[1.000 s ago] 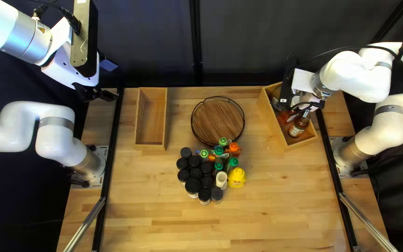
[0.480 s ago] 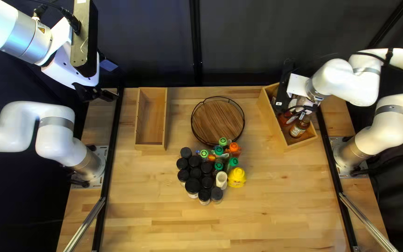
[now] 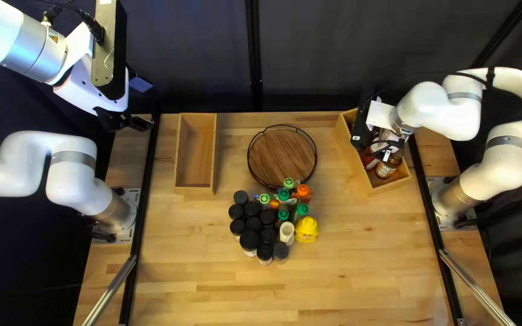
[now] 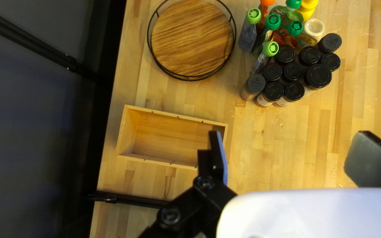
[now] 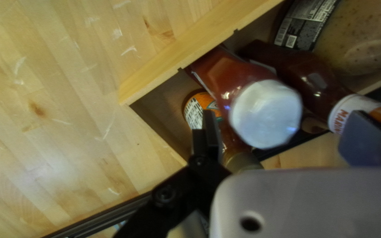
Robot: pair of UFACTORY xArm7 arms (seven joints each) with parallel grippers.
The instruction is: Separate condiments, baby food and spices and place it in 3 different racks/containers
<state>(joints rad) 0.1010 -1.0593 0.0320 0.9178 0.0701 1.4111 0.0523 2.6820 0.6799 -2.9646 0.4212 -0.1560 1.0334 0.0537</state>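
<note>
Shifting slightly toward the table's near edge over the last second, the right gripper is over the condiment box. Its fingers stand apart; the white-capped red sauce bottle lies between them, unclamped. This motion probably serves condiment placement or clearance; confirm finger clearance before lifting, as contact could topple the bottle.

Box contents: an orange-labelled bottle beside one finger of that gripper, a dark red sauce bottle toward the other, and a pale speckled dressing container farther ahead.

The left gripper is open. The narrow wooden box sits beside it, partly behind one finger; the round wire-rimmed tray is farther ahead. Black-lidded spice jars and green-capped pouches, apparently baby food, await sorting ahead.
</note>
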